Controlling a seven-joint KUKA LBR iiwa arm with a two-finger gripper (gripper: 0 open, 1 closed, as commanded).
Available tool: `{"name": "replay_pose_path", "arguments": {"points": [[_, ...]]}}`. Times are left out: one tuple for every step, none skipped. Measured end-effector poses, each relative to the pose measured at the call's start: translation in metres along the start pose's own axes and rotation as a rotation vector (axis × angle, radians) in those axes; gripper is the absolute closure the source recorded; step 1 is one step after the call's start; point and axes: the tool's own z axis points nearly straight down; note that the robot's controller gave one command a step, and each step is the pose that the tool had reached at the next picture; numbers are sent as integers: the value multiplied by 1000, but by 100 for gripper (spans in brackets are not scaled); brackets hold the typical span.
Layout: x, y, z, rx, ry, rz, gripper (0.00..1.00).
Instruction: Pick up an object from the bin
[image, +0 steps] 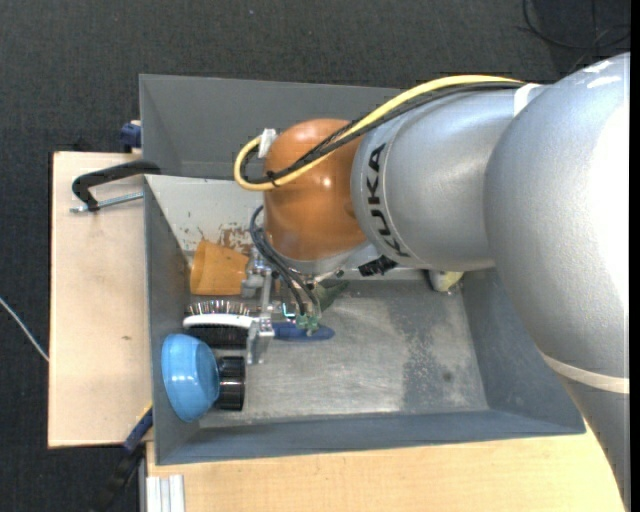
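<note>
Our hand (265, 318) sits low in the bin (440, 370) beside a tan block (218, 268), perhaps touching a blue piece (305, 333). Open or closed, we cannot tell.

The arm (470, 180) is a rounded silver-grey casing with black KUKA lettering (372, 195). A glossy orange cover (310, 195) caps the wrist, a yellow cable (400, 97) loops over it, and the pincer (262, 318) below is silvery metal.

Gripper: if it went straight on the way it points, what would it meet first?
Likely the small blue thing on the bin floor just beneath the gripper; depth is unclear, so it might reach bare floor instead.
</note>
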Motion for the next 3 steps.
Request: {"name": "replay_pose_path", "arguments": {"points": [[-28, -58, 64, -5, -12, -80, 0], [-28, -56, 62, -4, -12, -83, 100], [-46, -52, -67, -2, -21, -144, 100]]}}
